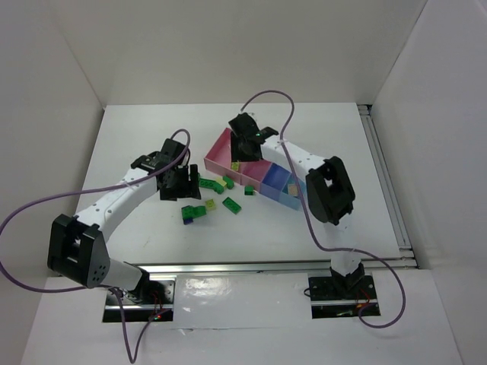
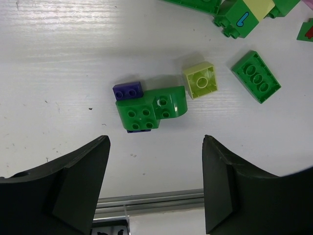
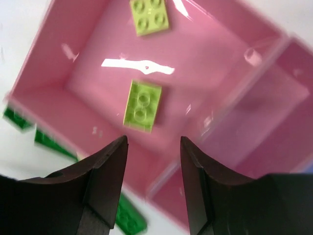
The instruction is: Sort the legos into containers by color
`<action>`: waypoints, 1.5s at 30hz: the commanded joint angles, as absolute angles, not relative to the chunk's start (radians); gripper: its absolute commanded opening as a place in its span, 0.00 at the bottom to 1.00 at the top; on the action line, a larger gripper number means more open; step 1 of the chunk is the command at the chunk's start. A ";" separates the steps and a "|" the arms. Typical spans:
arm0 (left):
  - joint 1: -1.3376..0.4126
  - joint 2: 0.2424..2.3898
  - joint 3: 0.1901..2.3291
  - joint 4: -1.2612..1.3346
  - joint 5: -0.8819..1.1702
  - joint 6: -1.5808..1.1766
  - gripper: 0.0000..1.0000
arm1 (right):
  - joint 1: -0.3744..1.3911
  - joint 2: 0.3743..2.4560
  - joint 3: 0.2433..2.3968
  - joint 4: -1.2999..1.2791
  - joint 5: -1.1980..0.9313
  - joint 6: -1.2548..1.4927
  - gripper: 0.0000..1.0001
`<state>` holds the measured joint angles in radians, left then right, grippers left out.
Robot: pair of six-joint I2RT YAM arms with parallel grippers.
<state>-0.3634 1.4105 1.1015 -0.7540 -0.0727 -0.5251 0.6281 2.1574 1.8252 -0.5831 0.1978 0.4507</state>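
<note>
My right gripper (image 3: 153,141) hangs open over the pink container (image 3: 44,73), nothing between its fingers. Two lime-yellow legos lie on that bin's floor, one (image 3: 142,106) just beyond the fingertips, the other (image 3: 150,16) farther in. From above, this gripper (image 1: 242,148) is over the pink bin (image 1: 221,152), the left end of the row. My left gripper (image 2: 155,142) is open above bare table, short of a dark green lego cluster (image 2: 149,110) with a blue brick (image 2: 128,90) attached. A lime-yellow brick (image 2: 200,81) and a flat green brick (image 2: 256,77) lie beside it.
The magenta bin (image 1: 255,171), blue bin (image 1: 275,179) and light blue bin (image 1: 293,194) continue the row to the right. More green legos (image 1: 228,182) lie on the table in front of the bins. White walls enclose the table; a metal rail (image 1: 266,268) runs along its near edge.
</note>
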 commanded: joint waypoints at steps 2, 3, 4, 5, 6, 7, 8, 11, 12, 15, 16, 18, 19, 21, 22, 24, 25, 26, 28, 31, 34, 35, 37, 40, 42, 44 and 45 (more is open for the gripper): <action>-0.374 1.433 1.121 -0.749 -0.066 -0.517 0.79 | 0.692 1.884 1.591 -0.467 0.218 0.413 0.55; -0.374 1.433 1.121 -0.738 -0.075 -0.517 0.79 | 0.707 1.853 1.551 -0.456 0.207 0.399 0.55; -0.374 1.433 1.121 -0.738 -0.075 -0.529 0.79 | 0.721 1.803 1.516 -0.456 0.207 0.379 0.55; -0.374 1.445 1.121 -0.738 -0.089 -0.529 0.79 | 0.747 1.784 1.459 -0.443 0.207 0.344 0.56; -0.374 1.445 1.121 -0.727 -0.089 -0.529 0.79 | 0.759 1.769 1.435 -0.443 0.190 0.327 0.56; -0.365 1.456 1.130 -0.727 -0.089 -0.529 0.79 | 0.759 1.746 1.411 -0.443 0.169 0.305 0.57; -0.365 1.456 1.143 -0.727 -0.089 -0.529 0.79 | 0.776 1.746 1.372 -0.443 0.140 0.251 0.64; -0.318 1.465 1.154 -0.727 -0.089 -0.549 0.79 | 0.819 1.756 1.356 -0.480 0.052 0.172 0.79; -0.298 1.465 1.154 -0.727 -0.089 -0.549 0.79 | 0.845 1.766 1.356 -0.503 0.052 0.144 0.80; -0.270 1.465 1.154 -0.727 -0.089 -0.558 0.79 | 0.871 1.808 1.377 -0.524 0.066 0.115 0.80; -0.258 1.465 1.154 -0.727 -0.089 -0.558 0.79 | 0.871 1.819 1.378 -0.525 0.066 0.115 0.80; -0.258 1.444 1.144 -0.727 -0.089 -0.568 0.79 | 0.871 1.854 1.387 -0.525 0.054 0.115 0.80; -0.249 1.443 1.144 -0.727 -0.100 -0.568 0.79 | 0.871 1.867 1.387 -0.516 0.043 0.106 0.80; -0.249 1.433 1.144 -0.727 -0.100 -0.568 0.79 | 0.871 1.899 1.387 -0.502 0.043 0.106 0.76; -0.249 1.433 1.144 -0.727 -0.100 -0.577 0.79 | 0.871 1.910 1.387 -0.491 0.031 0.097 0.75; -0.249 1.433 1.144 -0.727 -0.100 -0.577 0.79 | 0.871 1.943 1.387 -0.491 0.031 0.097 0.73; -0.249 1.433 1.144 -0.727 -0.091 -0.577 0.79 | 0.871 1.954 1.399 -0.491 0.031 0.097 0.73; -0.249 1.433 1.144 -0.727 -0.091 -0.559 0.79 | 0.880 1.963 1.399 -0.491 0.031 0.097 0.71; -0.249 1.433 1.144 -0.739 -0.126 -0.549 0.79 | 0.881 1.977 1.399 -0.482 0.031 0.107 0.65; -0.227 1.424 1.144 -0.739 -0.126 -0.540 0.79 | 0.881 1.987 1.388 -0.468 0.031 0.116 0.51; -0.215 1.424 1.153 -0.739 -0.126 -0.531 0.79 | 0.890 1.973 1.379 -0.468 0.031 0.117 0.45; -0.204 1.424 1.154 -0.739 -0.126 -0.531 0.79 | 0.890 1.959 1.379 -0.457 0.031 0.117 0.38; -0.193 1.424 1.172 -0.739 -0.126 -0.520 0.79 | 0.890 1.912 1.379 -0.457 0.040 0.117 0.34; -0.164 1.424 1.183 -0.739 -0.117 -0.511 0.79 | 0.890 1.841 1.379 -0.457 0.125 0.136 0.30; -0.153 1.424 1.183 -0.739 -0.103 -0.497 0.79 | 0.881 1.806 1.379 -0.445 0.198 0.161 0.28; -0.153 1.424 1.192 -0.739 -0.089 -0.486 0.79 | 0.856 1.760 1.368 -0.434 0.282 0.207 0.28; -0.144 1.424 1.192 -0.739 -0.089 -0.473 0.79 | 0.844 1.747 1.368 -0.434 0.320 0.233 0.28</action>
<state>-0.1566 1.4551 1.1545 -0.7341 -0.1043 -0.5194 0.8715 1.8519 1.3670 -0.4847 0.1642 0.1593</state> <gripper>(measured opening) 0.794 0.433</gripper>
